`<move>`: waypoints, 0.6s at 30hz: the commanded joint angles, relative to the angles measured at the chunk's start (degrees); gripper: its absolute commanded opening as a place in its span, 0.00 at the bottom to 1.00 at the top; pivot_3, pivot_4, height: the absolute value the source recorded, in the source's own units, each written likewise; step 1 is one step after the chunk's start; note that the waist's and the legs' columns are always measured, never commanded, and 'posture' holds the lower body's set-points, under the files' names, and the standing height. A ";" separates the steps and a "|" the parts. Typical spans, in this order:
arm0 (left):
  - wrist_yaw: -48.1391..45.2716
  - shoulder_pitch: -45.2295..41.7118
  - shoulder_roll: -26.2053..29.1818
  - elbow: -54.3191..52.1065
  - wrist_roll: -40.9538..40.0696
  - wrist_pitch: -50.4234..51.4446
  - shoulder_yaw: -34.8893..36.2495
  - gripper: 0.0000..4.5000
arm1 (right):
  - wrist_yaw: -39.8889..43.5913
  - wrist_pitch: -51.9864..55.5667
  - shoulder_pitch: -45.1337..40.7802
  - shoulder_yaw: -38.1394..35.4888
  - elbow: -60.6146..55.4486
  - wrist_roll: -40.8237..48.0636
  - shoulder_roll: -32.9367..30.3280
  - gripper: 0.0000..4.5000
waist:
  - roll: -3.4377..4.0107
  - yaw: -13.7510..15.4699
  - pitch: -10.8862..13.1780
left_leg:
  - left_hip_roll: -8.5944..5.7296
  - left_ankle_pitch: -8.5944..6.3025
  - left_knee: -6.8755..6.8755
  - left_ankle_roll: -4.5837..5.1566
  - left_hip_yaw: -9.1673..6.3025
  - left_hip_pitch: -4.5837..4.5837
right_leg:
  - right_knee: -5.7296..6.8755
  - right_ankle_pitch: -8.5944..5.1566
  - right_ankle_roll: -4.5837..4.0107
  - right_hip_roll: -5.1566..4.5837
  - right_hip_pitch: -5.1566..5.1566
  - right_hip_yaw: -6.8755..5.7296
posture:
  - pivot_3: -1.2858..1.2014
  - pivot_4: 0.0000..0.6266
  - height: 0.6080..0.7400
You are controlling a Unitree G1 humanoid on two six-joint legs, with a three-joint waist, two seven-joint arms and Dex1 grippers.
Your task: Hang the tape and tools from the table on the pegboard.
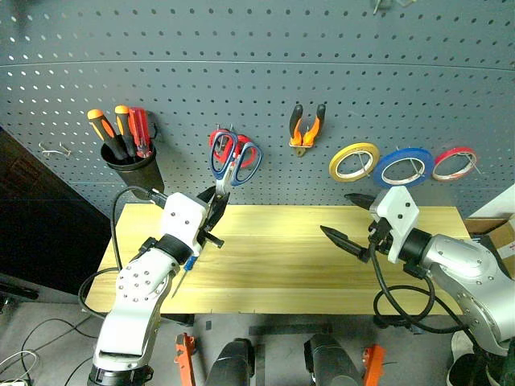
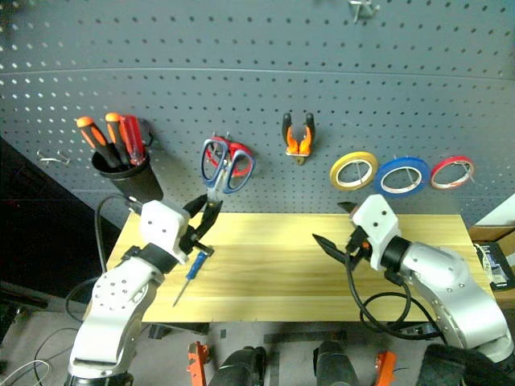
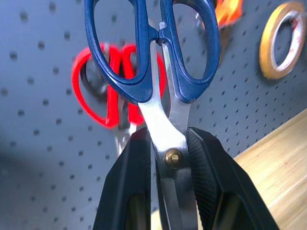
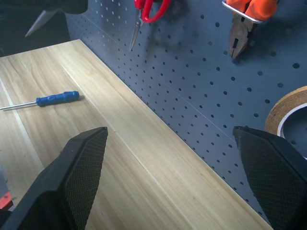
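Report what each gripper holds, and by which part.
The left gripper holds the scissors by the steel blades at the pivot screw, dark blue handles pointing toward the pegboard. The right gripper is open and holds nothing.

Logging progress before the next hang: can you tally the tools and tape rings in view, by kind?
Screwdrivers: 4, three in the black cup, one blue screwdriver on the table
Scissors: 2, red scissors hung, blue-handled scissors in the left gripper
Pliers: 1
Tape rings: 3, yellow, blue, red
Total: 10

place: workshop | evidence: pegboard (image 1: 265, 88) hung with tools, wooden table (image 1: 282, 249)
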 commanded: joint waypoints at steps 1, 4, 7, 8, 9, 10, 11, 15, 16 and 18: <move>0.64 -2.15 -0.55 1.45 -0.03 -0.39 0.19 0.18 | 0.31 -1.32 -3.91 -1.91 -2.85 2.25 0.62 1.00 | -0.02 -0.04 0.02 | 0.00 0.00 0.01 0.00 0.00 0.00 | 0.00 0.00 0.00 0.00 0.00 0.00 | 0.46 0.36 1.00; 0.19 -3.43 -0.87 3.79 0.08 -1.09 -0.42 0.18 | -0.02 -0.48 -7.30 -2.70 -4.39 4.97 1.51 1.00 | -0.02 -0.19 0.03 | 0.00 0.00 0.04 0.00 0.00 0.01 | 0.04 0.00 0.01 0.02 0.00 0.01 | 0.46 0.37 1.00; -0.27 -4.20 -1.35 4.78 -0.28 -1.27 -1.24 0.18 | -0.43 0.37 -8.79 -2.54 -5.19 6.29 1.61 1.00 | -0.06 -0.12 0.05 | 0.02 0.00 0.03 0.00 -0.03 0.00 | 0.02 0.00 0.00 0.02 0.00 -0.03 | 0.46 0.36 1.00; -0.34 -4.26 -1.50 5.07 -0.27 -1.28 -1.43 0.18 | -0.56 0.53 -9.05 -2.39 -5.40 6.52 1.54 1.00 | -0.07 -0.12 0.06 | 0.01 0.00 0.03 0.00 -0.02 -0.01 | 0.00 0.00 0.00 0.02 0.00 -0.02 | 0.46 0.36 1.00; -0.41 -4.26 -1.60 5.31 -0.29 -1.17 -1.54 0.18 | -0.69 0.66 -9.18 -2.30 -5.54 6.73 1.48 1.00 | -0.08 -0.11 0.06 | 0.00 -0.01 0.04 0.01 0.00 -0.02 | -0.01 0.00 0.00 0.00 -0.01 0.00 | 0.46 0.36 1.00; -0.39 -4.23 -1.88 5.55 -0.55 -1.02 -1.43 0.18 | -0.80 0.78 -9.25 -2.15 -5.66 6.86 1.47 1.00 | -0.08 -0.09 0.06 | -0.02 -0.02 0.04 0.03 0.00 -0.03 | -0.02 0.00 0.00 -0.02 -0.01 0.00 | 0.46 0.36 1.00; -0.34 -4.22 -2.24 5.68 -0.98 -0.89 -1.22 0.26 | -0.87 0.91 -9.25 -2.05 -5.83 6.95 1.49 1.00 | -0.08 -0.09 0.06 | -0.02 -0.02 0.04 0.03 0.00 -0.03 | -0.02 0.00 0.00 -0.02 -0.01 0.00 | 0.46 0.37 1.00; -0.42 -4.33 -2.64 5.71 -1.44 -0.54 -1.31 0.52 | -0.87 1.51 -8.51 -0.85 -6.58 7.03 1.67 1.00 | -0.08 -0.10 0.06 | 0.00 -0.02 0.04 0.04 0.00 -0.03 | 0.00 0.00 0.00 -0.02 -0.02 -0.01 | 0.46 0.37 1.00; -0.33 -3.94 -2.56 5.50 -1.25 -0.43 -1.31 0.60 | -0.85 1.67 -8.17 -0.56 -6.70 6.97 1.65 1.00 | -0.08 -0.10 0.06 | 0.01 -0.02 0.04 0.04 0.00 -0.02 | 0.00 0.00 0.00 -0.01 -0.02 -0.01 | 0.46 0.37 1.00; -0.55 -2.39 -2.22 4.81 -1.38 0.34 -1.13 0.72 | -0.84 1.82 -7.50 -0.01 -6.87 6.71 1.52 1.00 | -0.08 -0.10 0.06 | 0.00 -0.02 0.05 0.04 0.00 -0.02 | 0.01 0.00 0.00 -0.01 -0.01 -0.01 | 0.46 0.37 1.00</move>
